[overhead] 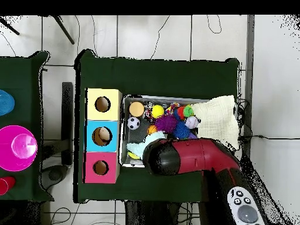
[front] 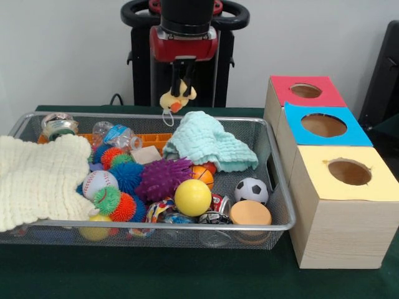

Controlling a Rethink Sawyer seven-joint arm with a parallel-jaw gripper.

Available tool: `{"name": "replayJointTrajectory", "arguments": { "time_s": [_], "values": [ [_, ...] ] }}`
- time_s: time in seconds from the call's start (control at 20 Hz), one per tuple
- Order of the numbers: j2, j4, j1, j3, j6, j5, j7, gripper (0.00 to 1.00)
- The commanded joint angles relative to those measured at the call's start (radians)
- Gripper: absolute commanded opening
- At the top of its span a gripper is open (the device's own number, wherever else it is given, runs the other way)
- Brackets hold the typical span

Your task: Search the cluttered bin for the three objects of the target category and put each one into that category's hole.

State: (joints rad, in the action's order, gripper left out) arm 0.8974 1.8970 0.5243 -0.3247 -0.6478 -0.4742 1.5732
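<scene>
Wire bin point(front: 277, 180): cream cloth point(front: 37, 180) left, balls mid, mint cloth point(front: 209, 146) right, partly burying items. Gripper point(front: 181, 87) closed on a yellow duck toy point(front: 176, 98), held above the bin's back edge. Three boxes right: red-topped point(front: 330, 93), blue-topped point(front: 355, 134), yellow-topped point(front: 380, 187); insides not visible.

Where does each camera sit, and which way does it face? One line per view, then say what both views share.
Front view: across the table, facing the robot; the gripper hangs down holding a small yellow duck toy above the mesh bin.
Overhead view: above the table, looking straight down; the red and black arm covers part of the bin.
Both show the bin, the yellow ball and three boxes with holes: red, blue, yellow.
</scene>
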Motion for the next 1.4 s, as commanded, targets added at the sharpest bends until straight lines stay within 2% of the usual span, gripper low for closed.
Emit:
{"name": "replayJointTrajectory", "arguments": {
  "time_s": [0.05, 0.8, 1.4],
  "values": [
    [0.024, 0.057, -0.031, -0.017, -0.102, 0.063, 0.059, 0.0],
    [0.095, 0.132, -0.129, 0.032, -0.091, 0.144, 0.137, 0.0],
    [0.148, 0.196, -0.239, 0.094, -0.064, 0.224, 0.212, 0.0]
  ]
}}
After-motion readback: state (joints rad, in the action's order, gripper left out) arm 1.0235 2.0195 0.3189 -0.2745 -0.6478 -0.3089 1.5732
